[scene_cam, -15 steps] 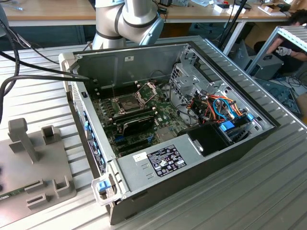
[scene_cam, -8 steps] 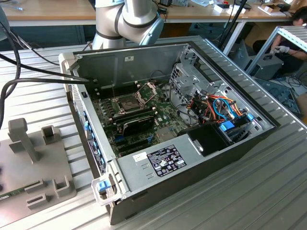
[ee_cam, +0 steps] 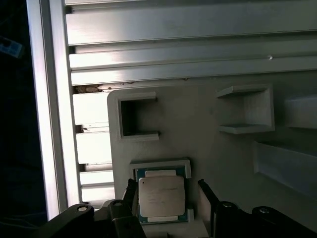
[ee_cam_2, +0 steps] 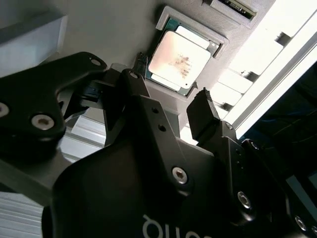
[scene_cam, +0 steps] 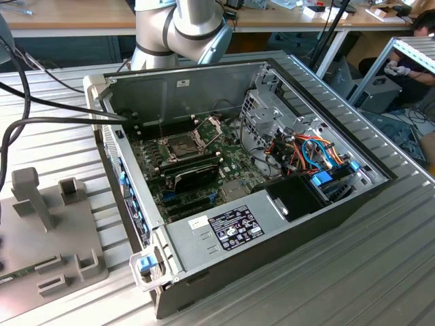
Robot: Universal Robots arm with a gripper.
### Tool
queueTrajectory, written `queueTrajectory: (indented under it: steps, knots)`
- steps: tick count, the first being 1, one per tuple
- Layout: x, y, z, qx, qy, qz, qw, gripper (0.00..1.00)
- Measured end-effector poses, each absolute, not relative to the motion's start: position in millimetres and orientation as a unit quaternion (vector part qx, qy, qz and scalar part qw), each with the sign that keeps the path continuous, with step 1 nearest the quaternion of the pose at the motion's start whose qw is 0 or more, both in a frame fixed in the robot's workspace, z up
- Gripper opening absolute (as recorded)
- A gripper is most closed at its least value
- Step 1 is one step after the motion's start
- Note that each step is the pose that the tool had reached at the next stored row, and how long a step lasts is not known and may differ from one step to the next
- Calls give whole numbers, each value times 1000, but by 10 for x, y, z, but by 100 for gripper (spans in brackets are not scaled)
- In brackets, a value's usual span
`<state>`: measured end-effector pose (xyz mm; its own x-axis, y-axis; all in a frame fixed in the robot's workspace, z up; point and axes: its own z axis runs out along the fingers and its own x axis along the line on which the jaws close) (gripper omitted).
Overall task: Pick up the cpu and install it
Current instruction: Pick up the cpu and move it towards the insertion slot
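Hovering over the cpu (ee_cam: 161, 198), the hand (ee_cam: 167, 187) stands wide: in both wrist views its two black fingers (ee_cam: 207, 196) are spread with the chip between them, one to each side, and nothing is gripped. Whether a fingertip touches the chip's edge cannot be told.

The cpu (ee_cam_2: 181, 59) lies flat, silver-grey metal top upward with a green border around it, in a shallow framed recess of a grey holder (ee_cam: 223, 163). The second wrist view shows the fingers (ee_cam_2: 200, 114) close above that recess. Other raised pockets and brackets stand on the holder near the chip.

In the exterior view the grey holder (scene_cam: 68, 231) lies on the ribbed aluminium desk (scene_cam: 380, 258) at the exterior view's left, just beside an open computer case (scene_cam: 204, 88). The case lies on its side with its motherboard (scene_cam: 231, 170) facing up. On the board the socket (scene_cam: 182, 146) is uncovered, its metal frame (scene_cam: 209, 127) hinged up beside it.

The arm (scene_cam: 197, 27) rises behind the case. At the exterior view's far right edge a person's gloved hand (scene_cam: 397, 68) shows near a metal rack.
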<state>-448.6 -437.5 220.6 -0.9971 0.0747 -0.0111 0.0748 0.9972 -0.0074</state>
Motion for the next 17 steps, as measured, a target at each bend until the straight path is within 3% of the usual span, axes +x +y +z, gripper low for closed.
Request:
queueTrajectory:
  steps: [17]
  knots:
    - [-4486,-4400,2155,37,999,-16,2,60]
